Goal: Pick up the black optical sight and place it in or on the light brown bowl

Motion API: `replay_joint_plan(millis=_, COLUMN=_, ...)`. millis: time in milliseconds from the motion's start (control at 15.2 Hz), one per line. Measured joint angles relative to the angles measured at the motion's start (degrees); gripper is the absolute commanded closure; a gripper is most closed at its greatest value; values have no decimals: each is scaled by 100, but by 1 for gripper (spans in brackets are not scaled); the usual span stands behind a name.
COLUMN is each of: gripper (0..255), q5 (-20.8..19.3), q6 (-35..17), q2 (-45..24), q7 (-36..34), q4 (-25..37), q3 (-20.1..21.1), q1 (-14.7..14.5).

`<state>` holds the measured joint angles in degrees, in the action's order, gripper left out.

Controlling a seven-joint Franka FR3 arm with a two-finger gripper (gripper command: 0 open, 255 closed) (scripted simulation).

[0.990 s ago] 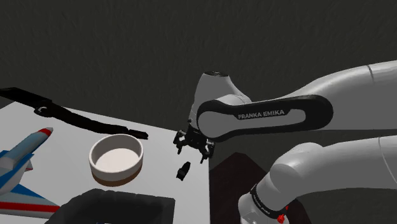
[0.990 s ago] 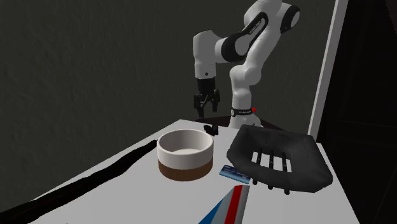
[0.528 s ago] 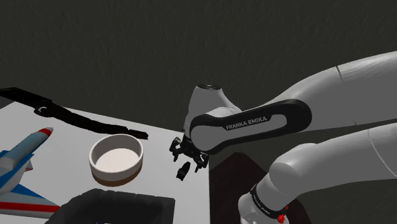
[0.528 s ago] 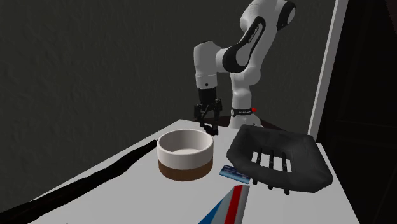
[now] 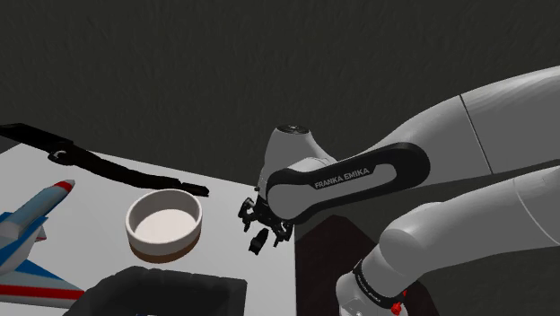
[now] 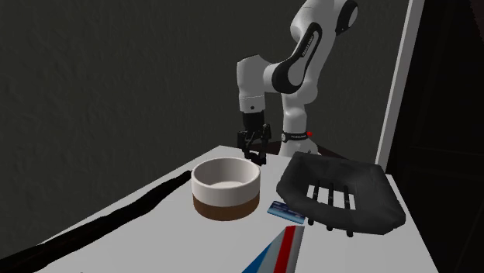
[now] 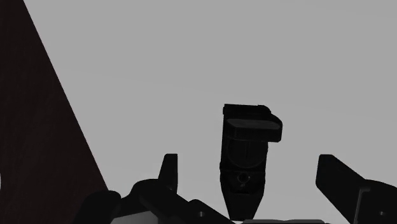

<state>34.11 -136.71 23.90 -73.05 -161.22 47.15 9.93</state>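
Fingers [image 7: 336, 177]: spread wide, holding nothing. In the wrist view one black tip stands on each side of the optical sight [image 7: 249, 149], with pale desk showing in both gaps, so no contact yet

Sight relative to the fingers: roughly midway between them, its long body running away from the palm, its blocky wider end farthest out. Looks well centred for a pinch across the narrow body

Change over the last second: the hand has come down. It hung clearly above the sight before; in the shoulder view the tips now sit level with it, right at the desk [image 5: 224, 220] surface. The sight has kept its spot and pose. The spread of the fingers looks unchanged

Reading: the approach seems finished and the grasp has not begun. Closing is probably next, then a lift

Outward: the sight lies on the desk near the edge closest to the stand, just off the bowl [image 5: 157, 244] on the shoulder view's right, apart from it. The bowl is pale-walled with a brown base and holds nothing, so the carry should be short. Beyond it are a dark basket [image 6: 295, 182] and a toy plane [image 5: 31, 229], neither in the direct line
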Motion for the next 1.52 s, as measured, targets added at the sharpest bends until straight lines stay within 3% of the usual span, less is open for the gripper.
replay_joint_plan(millis=66, gripper=255, q5=0, q6=0, q2=0, q7=0, q4=0, q3=0, q1=0)
replay_joint_plan(millis=792, gripper=255, q5=-2, q6=49, q2=41, q7=2, q4=9, q3=-22, q1=-10)
replay_joint_plan(millis=1518, gripper=255, q5=-139, q6=1278, q2=976, q7=-6, q4=306, q3=-553, q1=-208)
